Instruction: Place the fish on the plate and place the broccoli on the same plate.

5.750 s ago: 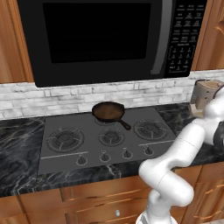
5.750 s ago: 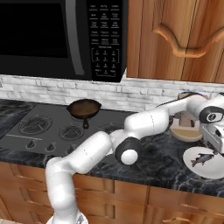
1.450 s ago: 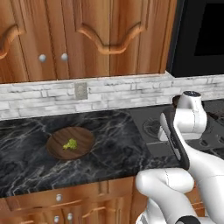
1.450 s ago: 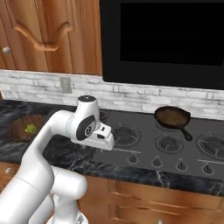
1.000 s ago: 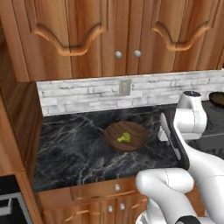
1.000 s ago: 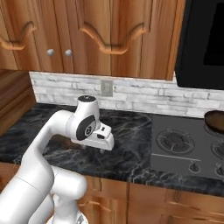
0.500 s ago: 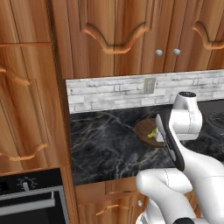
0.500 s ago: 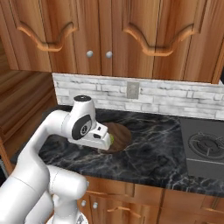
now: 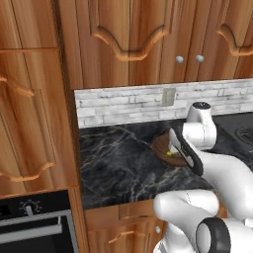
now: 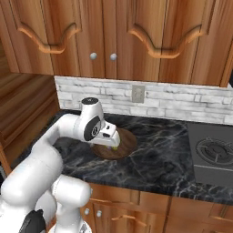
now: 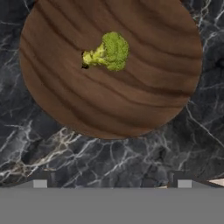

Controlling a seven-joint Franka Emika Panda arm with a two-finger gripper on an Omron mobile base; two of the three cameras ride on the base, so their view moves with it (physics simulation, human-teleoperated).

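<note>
Fingers (image 11: pixel 112 183) apart, nothing between. Base driven left from stove; now over round wooden board on tabletop (image 11: pixel 109 162). Fish already on white plate; broccoli still missing from it.

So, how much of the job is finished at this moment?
Done: the fish lies on the white plate. In hand: nothing visible between the gripper fingertips, which hover by the wooden board. Left: the broccoli is not on the white plate.

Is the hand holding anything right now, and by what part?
Nothing, as far as shown: the hand has its tips wide apart with bare counter between them. The broccoli lies loose on the wooden board.
</note>
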